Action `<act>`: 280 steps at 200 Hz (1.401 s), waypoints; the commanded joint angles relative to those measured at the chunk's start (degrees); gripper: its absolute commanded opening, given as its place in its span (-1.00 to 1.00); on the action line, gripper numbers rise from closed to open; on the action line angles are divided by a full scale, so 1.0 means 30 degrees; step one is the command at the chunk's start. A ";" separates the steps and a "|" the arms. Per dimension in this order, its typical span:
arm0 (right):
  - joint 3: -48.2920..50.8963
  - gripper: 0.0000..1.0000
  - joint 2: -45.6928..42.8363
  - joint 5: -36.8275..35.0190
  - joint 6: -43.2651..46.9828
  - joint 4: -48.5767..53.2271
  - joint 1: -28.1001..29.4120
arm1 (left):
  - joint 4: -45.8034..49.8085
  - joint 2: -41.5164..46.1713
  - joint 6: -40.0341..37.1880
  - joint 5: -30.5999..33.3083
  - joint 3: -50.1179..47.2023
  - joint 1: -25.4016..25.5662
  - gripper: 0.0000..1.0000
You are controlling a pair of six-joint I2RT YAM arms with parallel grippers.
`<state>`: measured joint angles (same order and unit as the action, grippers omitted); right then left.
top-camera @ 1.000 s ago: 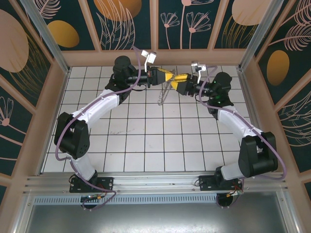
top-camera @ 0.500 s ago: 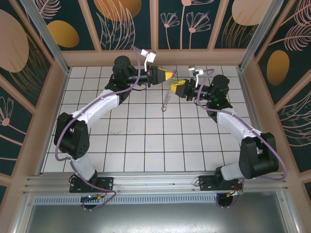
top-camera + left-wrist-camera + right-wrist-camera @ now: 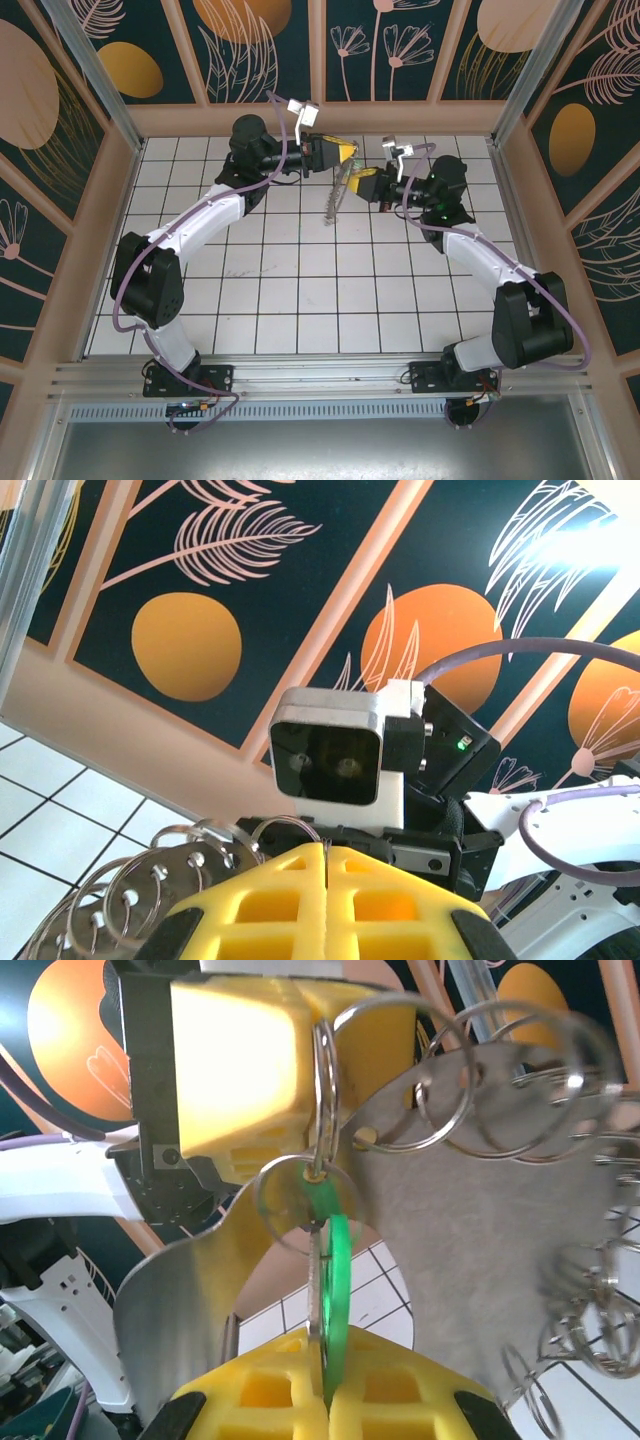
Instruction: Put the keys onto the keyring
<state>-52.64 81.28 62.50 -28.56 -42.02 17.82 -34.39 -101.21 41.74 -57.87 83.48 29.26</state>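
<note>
Right claw (image 3: 325,1400) clamps the key (image 3: 340,1260); left claw (image 3: 327,855), just above, is shut on the keyring (image 3: 480,1230). Threading looks in hand; next, key must slide round the ring's coil.

Both arms stretched forward, left end effector (image 3: 349,152) clamped, right end effector (image 3: 355,181) clamped

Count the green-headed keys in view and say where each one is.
1. The green key is pinched in the shut right gripper, just below the keyring that the left gripper holds. Others may hide behind the keyring.
</note>
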 commanded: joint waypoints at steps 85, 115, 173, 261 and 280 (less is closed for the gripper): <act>-0.2007 -1.00 0.1806 -0.2135 -0.1844 -0.1679 0.1318 | -0.3390 0.0884 0.1762 0.0820 -0.0987 0.0208 -1.00; -0.1383 -0.25 0.0537 -0.3408 -0.1024 0.0570 0.1376 | -0.4246 0.0886 0.2706 0.1982 -0.1439 0.0207 -1.00; 0.3772 -0.05 -0.6134 -0.5990 0.0239 0.3811 0.0395 | -0.7389 0.0807 0.5116 0.3059 -0.2159 0.0207 -1.00; 0.2578 -0.22 -0.7276 -1.0486 -0.3556 0.0560 -0.0720 | -1.0644 0.1729 0.7310 0.5512 -0.3766 0.0203 -1.00; 0.1655 -0.25 -0.5524 -1.0111 -0.4527 -0.1365 -0.0676 | -1.1342 0.1573 0.7972 0.5636 -0.3863 0.0238 -1.00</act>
<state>-43.33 60.12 33.71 -36.77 -36.21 15.84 -60.16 -98.48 61.69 -43.24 72.14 29.69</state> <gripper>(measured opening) 0.383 0.045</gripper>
